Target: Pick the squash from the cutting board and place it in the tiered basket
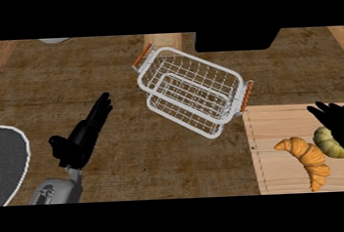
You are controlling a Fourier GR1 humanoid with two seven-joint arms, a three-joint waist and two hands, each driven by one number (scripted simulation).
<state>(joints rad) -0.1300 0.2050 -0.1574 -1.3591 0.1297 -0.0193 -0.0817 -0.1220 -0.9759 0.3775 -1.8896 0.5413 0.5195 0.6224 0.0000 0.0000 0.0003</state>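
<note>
My right hand (338, 125) is at the right edge, over the cutting board (276, 133), fingers straight and spread, just right of the squash (329, 143), holding nothing. My left hand (82, 134) rests open at near left, fingers straight, pointing far. By size: wooden counter (72, 83); white wire tiered basket (192, 90) at far centre, tilted, orange handles; cutting board at near right; dark plate (8, 164) at left edge. On the board: croissant (306, 158), squash touching its right side.

Single head view, steeply down, near the counter (72, 78)
</note>
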